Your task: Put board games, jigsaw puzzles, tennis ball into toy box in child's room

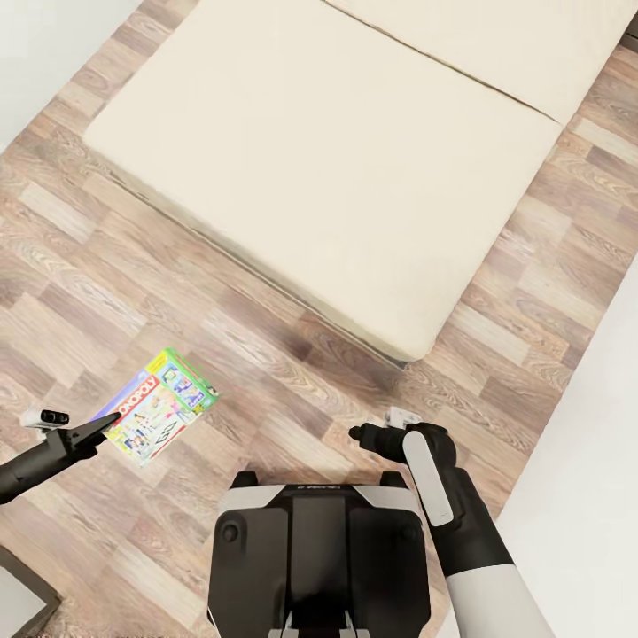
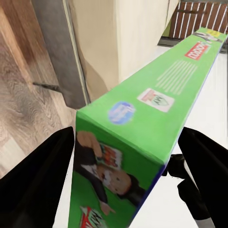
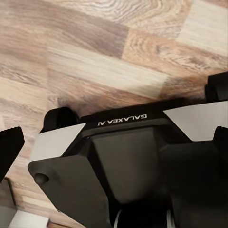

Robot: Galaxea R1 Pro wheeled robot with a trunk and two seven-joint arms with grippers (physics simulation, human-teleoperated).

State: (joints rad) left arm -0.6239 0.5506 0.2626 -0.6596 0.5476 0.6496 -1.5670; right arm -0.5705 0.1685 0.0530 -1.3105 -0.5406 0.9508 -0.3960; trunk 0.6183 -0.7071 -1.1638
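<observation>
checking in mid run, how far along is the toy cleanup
Done: the bed top lies bare. In hand: the left pincer grips the Monopoly box over the floor. Left: carrying it to the toy box; the table and other toys are out of frame, so their status is unknown.

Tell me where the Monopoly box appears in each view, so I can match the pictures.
Head view: Monopoly box at lower left, over the wood floor, its corner held by the left pincer.
Left wrist view: green edge of the box runs up the middle, a dark finger on each side.
Right wrist view: I do not find it there.
Shared landmark: the wood floor.
</observation>
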